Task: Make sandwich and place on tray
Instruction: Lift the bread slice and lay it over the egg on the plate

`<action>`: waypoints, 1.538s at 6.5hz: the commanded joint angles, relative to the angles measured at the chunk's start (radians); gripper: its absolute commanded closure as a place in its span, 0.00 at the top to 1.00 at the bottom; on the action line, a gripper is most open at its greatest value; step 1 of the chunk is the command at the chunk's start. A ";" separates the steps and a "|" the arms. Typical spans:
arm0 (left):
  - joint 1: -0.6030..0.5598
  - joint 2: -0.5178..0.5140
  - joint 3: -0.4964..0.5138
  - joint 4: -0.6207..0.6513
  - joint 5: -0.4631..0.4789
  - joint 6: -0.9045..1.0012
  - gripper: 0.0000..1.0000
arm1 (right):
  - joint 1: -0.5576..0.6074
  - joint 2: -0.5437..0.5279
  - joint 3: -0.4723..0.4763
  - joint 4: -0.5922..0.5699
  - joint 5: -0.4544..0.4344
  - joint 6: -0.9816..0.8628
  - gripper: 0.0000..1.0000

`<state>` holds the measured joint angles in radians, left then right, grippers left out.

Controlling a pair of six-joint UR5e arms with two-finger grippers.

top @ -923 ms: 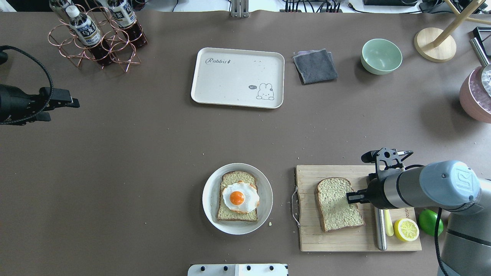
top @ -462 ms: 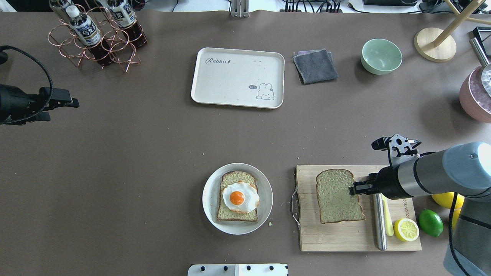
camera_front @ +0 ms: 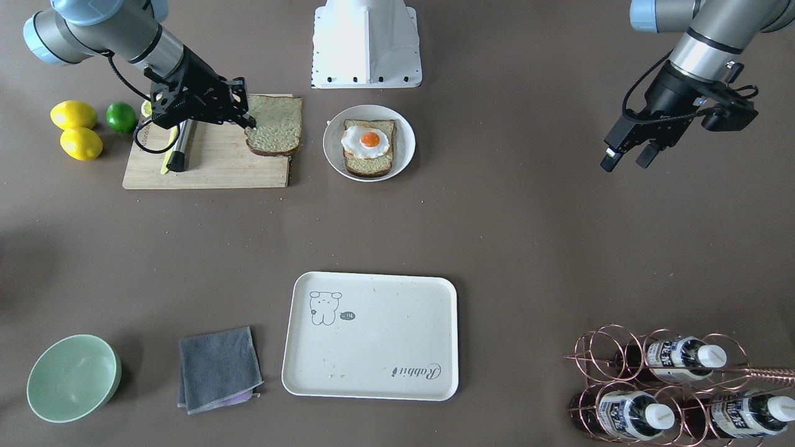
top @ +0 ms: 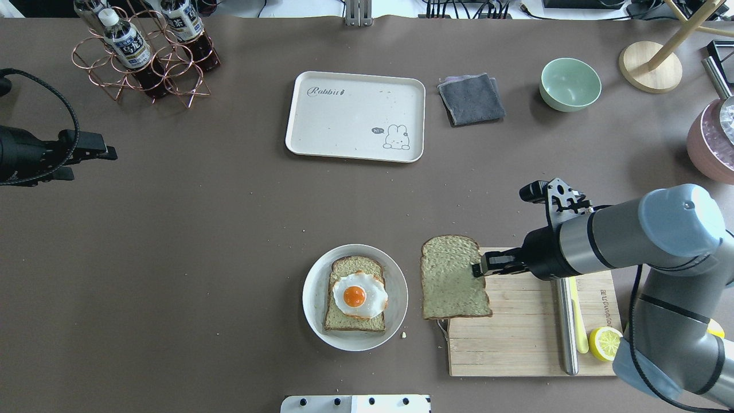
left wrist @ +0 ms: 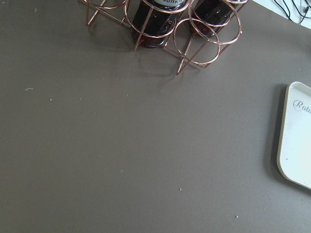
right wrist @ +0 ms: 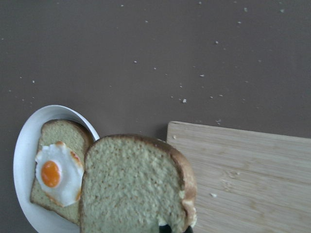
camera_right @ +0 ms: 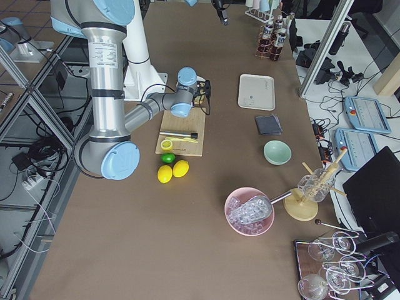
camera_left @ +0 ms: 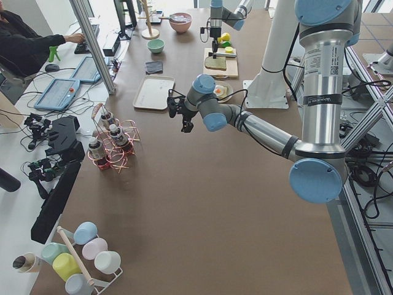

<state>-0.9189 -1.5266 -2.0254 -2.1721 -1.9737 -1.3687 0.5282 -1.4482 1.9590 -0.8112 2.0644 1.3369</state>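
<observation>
My right gripper [top: 479, 268] is shut on the right edge of a brown bread slice [top: 453, 278] and holds it lifted over the left end of the wooden cutting board [top: 527, 327]. It also shows in the front view [camera_front: 245, 121] with the slice [camera_front: 276, 127]. In the right wrist view the slice [right wrist: 136, 184] partly covers the plate. The round white plate [top: 312, 287] holds the other slice [top: 355, 267] with a fried egg [top: 358, 295] on top. The cream tray [top: 355, 115] lies bare at the far middle. My left gripper [camera_front: 626, 160] hangs open and empty at the far left.
A steel-handled brush [top: 567, 332] and a lemon half [top: 606, 343] lie on the board's right side. A grey cloth [top: 471, 98] and a green bowl [top: 570, 84] sit right of the tray. A copper bottle rack [top: 143, 54] stands far left. Lemons [camera_front: 74, 115] and a lime [camera_front: 121, 117] lie beside the board.
My right gripper has lifted the bread slice off the board and carried it left toward the plate; the slice now overhangs the board's left edge. The left arm has stayed still.
</observation>
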 commanded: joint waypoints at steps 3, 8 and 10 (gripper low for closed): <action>0.002 0.005 0.008 0.000 0.019 -0.001 0.97 | -0.175 0.235 -0.152 -0.006 -0.185 0.094 0.00; 0.002 0.000 0.025 -0.002 0.021 -0.001 0.97 | -0.192 0.301 -0.276 -0.008 -0.241 0.084 0.43; 0.002 -0.003 0.024 -0.002 0.019 -0.001 0.97 | -0.174 0.301 -0.266 -0.008 -0.247 0.091 0.99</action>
<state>-0.9173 -1.5280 -2.0006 -2.1737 -1.9533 -1.3699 0.3427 -1.1483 1.6884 -0.8189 1.8184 1.4241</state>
